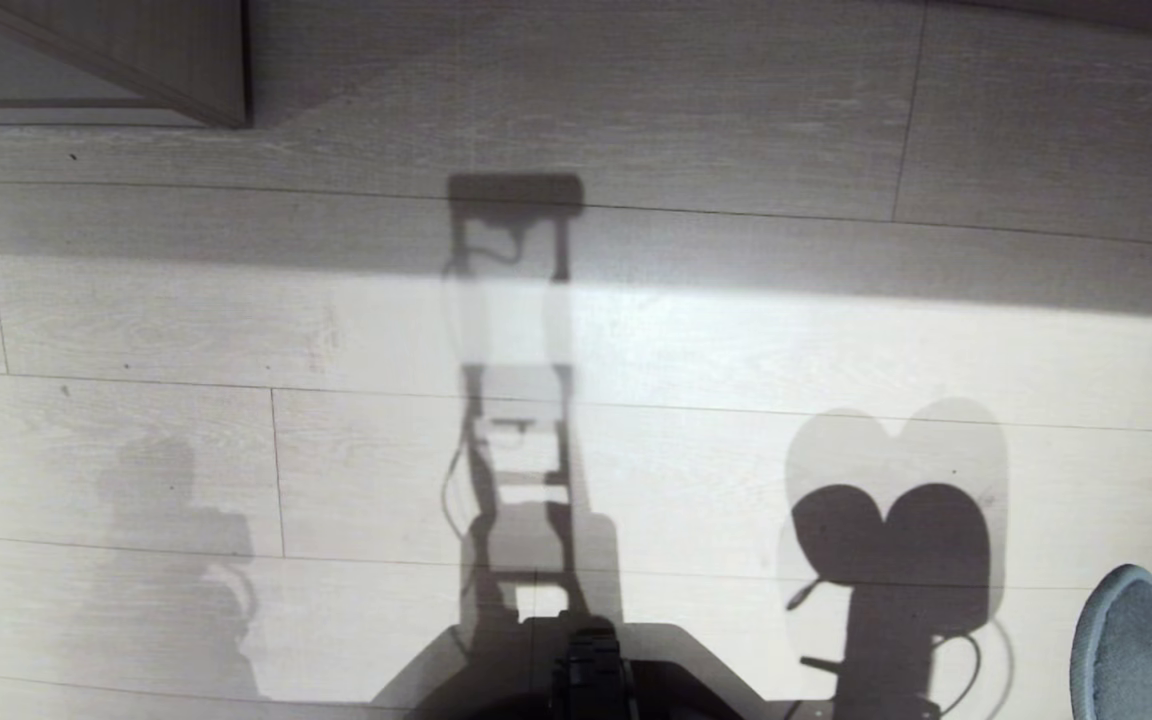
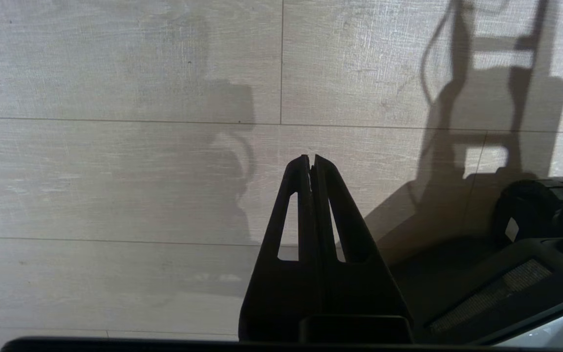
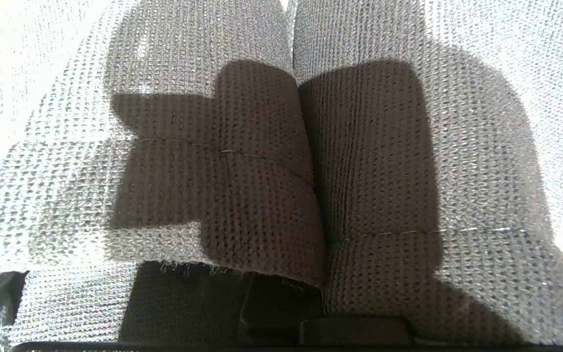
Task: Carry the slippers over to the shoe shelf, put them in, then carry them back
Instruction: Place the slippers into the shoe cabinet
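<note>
Grey knitted slippers (image 3: 281, 146) filled the right wrist view, gripped by the closed right claw; the left claw (image 2: 311, 159), pressed together and empty, hung over the plank floor (image 2: 115, 186).

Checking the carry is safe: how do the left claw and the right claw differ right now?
The left claw is shut on nothing, with floor beyond it; the right claw is shut on the slippers. The left claw's fingers show fully; the right claw's are hidden by the slippers' fabric. Both are shut.
</note>
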Controlling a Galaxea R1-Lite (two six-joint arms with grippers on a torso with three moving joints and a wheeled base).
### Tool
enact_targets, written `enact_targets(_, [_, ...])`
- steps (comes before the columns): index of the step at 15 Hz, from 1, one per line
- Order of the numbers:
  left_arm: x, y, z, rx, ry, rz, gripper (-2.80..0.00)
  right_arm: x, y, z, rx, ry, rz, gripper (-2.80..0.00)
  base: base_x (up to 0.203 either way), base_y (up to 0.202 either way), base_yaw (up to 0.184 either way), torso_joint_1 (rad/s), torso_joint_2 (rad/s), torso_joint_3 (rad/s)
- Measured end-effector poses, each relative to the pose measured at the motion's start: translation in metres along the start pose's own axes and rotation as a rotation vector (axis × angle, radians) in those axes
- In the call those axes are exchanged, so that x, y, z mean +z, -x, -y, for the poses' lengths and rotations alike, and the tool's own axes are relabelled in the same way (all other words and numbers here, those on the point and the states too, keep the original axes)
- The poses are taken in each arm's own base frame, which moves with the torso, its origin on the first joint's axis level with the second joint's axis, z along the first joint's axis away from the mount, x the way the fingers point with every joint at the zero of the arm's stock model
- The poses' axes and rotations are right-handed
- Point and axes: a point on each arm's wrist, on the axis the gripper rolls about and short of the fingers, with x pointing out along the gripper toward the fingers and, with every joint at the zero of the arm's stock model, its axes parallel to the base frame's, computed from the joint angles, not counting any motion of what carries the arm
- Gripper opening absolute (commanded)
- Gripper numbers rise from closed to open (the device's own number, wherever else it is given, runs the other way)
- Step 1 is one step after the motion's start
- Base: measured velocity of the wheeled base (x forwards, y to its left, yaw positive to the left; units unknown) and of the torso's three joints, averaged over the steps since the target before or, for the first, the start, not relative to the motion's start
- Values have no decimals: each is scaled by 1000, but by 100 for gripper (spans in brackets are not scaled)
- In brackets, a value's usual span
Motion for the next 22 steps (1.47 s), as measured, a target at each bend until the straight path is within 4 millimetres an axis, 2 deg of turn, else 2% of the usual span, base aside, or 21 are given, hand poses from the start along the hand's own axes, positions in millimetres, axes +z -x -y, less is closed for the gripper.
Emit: enact_targets(22, [0,0,0,0,4,0,-280,0,0,0,5,-20,0,-280,0,0,0,2,2,201])
